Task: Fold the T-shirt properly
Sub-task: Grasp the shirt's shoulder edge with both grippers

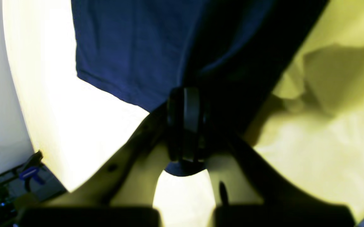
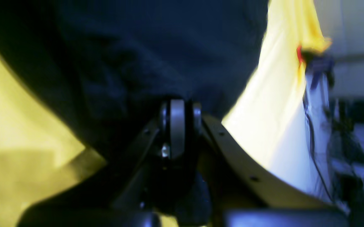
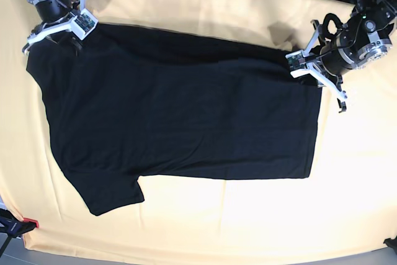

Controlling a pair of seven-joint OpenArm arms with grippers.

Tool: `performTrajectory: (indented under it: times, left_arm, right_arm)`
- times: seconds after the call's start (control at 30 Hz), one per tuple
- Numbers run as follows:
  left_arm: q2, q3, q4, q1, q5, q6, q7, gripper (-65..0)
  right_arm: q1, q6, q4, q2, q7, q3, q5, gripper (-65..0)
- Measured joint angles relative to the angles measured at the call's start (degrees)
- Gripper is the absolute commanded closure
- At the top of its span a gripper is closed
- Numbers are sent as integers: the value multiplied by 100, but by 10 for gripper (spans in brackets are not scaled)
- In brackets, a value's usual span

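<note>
Lying spread plain side up across the pale yellow cloth (image 3: pixel 205 10), the T-shirt (image 3: pixel 180 122), with sleeves toward the base view's left and hem toward its right. Clamping the far shoulder-and-sleeve corner at the view's upper left, the right gripper (image 3: pixel 59 26); pinching the far hem corner at the upper right, the left gripper (image 3: pixel 308 65). Showing both sets of jaws pressed together on dark fabric in the wrist views, left gripper (image 1: pixel 186 126) and right gripper (image 2: pixel 177 132) alike, cloth bunching between the closed pads.

Judging by this, beginning the first lengthwise fold: keeping hold of the far long edge at both ends, with the carry toward the near edge already under way. Calling next for keeping the edge taut between the arms, and bringing it over so it lands partway across the shirt, well short of the near edge. Risking a slack middle sagging into creases, or the yellow cloth being dragged up along with the shirt.

Showing no containers anywhere in these views; nothing held in any.
</note>
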Motion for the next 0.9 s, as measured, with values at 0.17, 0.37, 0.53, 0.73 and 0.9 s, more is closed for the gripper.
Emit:
performTrajectory:
  times: [0.17,0.37,0.53,0.73,0.9]
  left_arm:
    - [435,0,-350,0,275,195,-151,0]
    - [837,0,-892,-24,455,286,-345,0]
    - [984,0,-1119,-50,461,306,-350,0]
    - [1137,0,-1154,-50,660,612,-372,-48]
    - [1121,0,-1154,-52,883,634,-212,-447]
  right_arm:
    - [656,289,-345,-2,238,-7,562,0]
    - [1373,802,-1139,-13,234,-7,1202,0]
    - [1869,516,-1749,-28,243,-24,1209,0]
    - [2107,494,-1902,-28,229,-24,1720,-30]
    - [2245,476,-1899,-26,70,-28,1770,-433]
